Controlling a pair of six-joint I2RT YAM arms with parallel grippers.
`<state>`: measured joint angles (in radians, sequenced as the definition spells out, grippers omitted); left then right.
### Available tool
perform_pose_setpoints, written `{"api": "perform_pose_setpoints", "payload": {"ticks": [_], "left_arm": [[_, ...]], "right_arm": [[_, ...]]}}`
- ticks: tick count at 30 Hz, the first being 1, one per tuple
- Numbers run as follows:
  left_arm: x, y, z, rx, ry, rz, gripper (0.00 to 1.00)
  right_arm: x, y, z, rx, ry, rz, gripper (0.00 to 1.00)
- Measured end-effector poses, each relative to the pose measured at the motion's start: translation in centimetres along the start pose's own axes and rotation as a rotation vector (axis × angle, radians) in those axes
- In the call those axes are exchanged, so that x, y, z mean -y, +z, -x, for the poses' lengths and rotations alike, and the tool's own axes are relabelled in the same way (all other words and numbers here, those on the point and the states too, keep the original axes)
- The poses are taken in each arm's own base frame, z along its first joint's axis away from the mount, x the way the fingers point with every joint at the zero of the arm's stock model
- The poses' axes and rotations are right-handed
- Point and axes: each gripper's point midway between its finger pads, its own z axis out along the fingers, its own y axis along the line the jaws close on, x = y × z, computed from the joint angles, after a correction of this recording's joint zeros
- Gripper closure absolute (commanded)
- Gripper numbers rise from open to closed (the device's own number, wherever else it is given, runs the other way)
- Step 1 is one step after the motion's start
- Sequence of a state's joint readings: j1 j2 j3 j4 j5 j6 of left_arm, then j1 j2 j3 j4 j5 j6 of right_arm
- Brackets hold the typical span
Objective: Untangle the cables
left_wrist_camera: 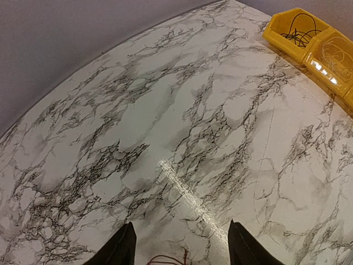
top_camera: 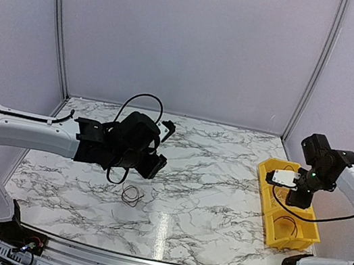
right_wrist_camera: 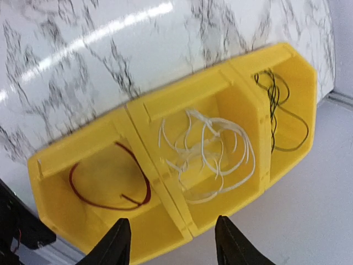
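The worktop [top_camera: 211,173] is glossy, smooth and marble-patterned. The bin [right_wrist_camera: 182,91] looks like smooth yellow plastic with a slight sheen. The cables [right_wrist_camera: 212,146] have smooth sheaths. The walls [top_camera: 193,39] are matt.

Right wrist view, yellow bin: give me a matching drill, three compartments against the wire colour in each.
Compartments, as the right wrist view shows them:
1. left compartment
2. middle compartment
3. right compartment

Contents:
a. white wires
b. black wires
c. red wire

Pairs: 1-c, 2-a, 3-b
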<state>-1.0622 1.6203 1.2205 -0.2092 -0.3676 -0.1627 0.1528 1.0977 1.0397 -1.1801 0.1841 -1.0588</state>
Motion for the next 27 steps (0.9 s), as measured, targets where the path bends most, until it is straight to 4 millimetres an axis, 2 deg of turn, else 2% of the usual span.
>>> {"api": "perform_pose_setpoints", "payload": {"ticks": [7, 11, 14, 16, 19, 22, 27], "left_arm": [[-2.5, -0.6, -0.9, -0.043, -0.017, 0.123, 0.47], [-4.3, -1.8, -2.1, -0.063, -0.126, 0.149, 0.49], [-6.7, -2.5, -5.1, -0.098, -0.233, 0.183, 0.46], [-8.0, -2.5, -7.8, -0.133, -0.294, 0.209, 0.45], [-8.4, -2.1, -12.2, -0.197, -0.353, 0.221, 0.46], [-8.5, -1.5, -15.2, -0.24, -0.411, 0.21, 0.46], [-8.4, 0.1, -17.0, -0.228, -0.49, 0.156, 0.46]], "right_arm": [[-1.4, 0.9, 8.0, 0.292, 0.016, 0.122, 0.54], [-2.9, 0.6, 13.4, 0.45, -0.023, 0.195, 0.55], [-4.3, 0.2, 17.2, 0.548, -0.064, 0.239, 0.56], [-5.2, 0.0, 19.7, 0.608, -0.083, 0.268, 0.57], [-5.8, -0.1, 22.6, 0.69, -0.082, 0.302, 0.59], [-5.7, -0.8, 25.2, 0.807, -0.052, 0.321, 0.59], [-5.8, -0.4, 26.4, 0.882, -0.033, 0.33, 0.58]]}}
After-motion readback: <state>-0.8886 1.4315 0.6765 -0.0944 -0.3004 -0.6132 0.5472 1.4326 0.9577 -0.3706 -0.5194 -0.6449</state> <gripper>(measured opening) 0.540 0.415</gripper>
